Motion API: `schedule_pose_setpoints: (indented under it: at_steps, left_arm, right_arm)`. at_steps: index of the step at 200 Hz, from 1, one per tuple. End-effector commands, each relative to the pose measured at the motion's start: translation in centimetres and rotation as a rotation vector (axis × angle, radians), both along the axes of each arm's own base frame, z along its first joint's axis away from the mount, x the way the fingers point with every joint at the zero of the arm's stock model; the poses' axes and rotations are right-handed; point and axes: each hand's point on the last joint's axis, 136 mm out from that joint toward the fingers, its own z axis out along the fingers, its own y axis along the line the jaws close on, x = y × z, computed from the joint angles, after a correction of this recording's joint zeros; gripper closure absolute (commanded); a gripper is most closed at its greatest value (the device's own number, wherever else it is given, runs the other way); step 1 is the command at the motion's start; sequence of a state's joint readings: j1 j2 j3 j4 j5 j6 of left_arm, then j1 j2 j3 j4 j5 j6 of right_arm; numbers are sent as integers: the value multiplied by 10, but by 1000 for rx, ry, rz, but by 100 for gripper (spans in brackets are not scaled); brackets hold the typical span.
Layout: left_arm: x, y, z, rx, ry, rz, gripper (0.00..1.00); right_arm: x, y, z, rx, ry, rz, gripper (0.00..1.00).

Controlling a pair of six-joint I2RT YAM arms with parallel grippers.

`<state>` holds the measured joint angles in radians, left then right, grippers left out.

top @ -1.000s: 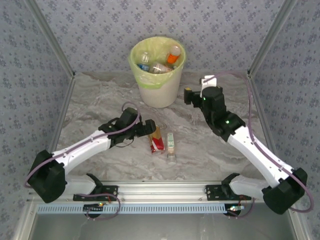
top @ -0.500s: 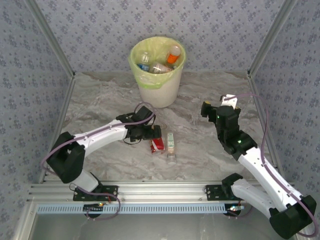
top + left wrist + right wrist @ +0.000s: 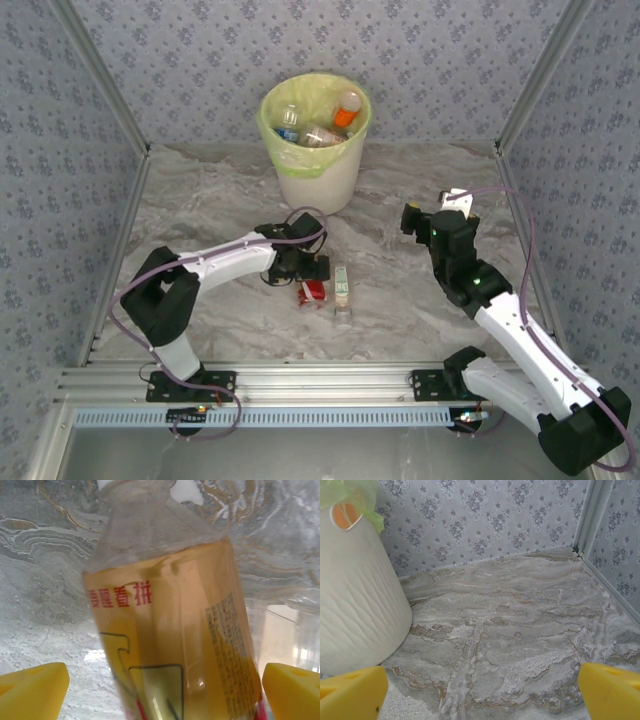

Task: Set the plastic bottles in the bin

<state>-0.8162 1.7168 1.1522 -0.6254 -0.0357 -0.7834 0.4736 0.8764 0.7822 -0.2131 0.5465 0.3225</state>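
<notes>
My left gripper [image 3: 165,695] gapes wide and empty, straddling the amber bottle [image 3: 170,605], cap at twelve o'clock. It's probably slick and squashy, so I'd pinch mid-label.

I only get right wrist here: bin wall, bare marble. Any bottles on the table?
Observer: Two, lying side by side mid-table: an amber-labelled bottle and a clear bottle.
Operator: Left arm near them?
Observer: The left arm is over the amber-labelled bottle, jaws open with one on each side.
Operator: Bin contents?
Observer: The bin holds several bottles, an orange-capped bottle among them.
</notes>
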Motion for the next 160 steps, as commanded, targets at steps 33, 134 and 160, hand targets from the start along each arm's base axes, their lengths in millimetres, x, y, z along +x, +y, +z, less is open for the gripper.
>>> schedule_pose_setpoints:
  at_steps: [33, 134, 160]
  left_arm:
    - [1, -8, -14, 40, 52, -51, 8]
    - [7, -2, 7, 0, -62, -64, 38]
    - [13, 11, 31, -33, -195, -28, 43]
  right_arm:
    - [2, 0, -1, 8, -3, -9, 0]
    - [12, 11, -14, 23, 67, 17, 0]
    - [14, 21, -25, 49, 109, 43, 0]
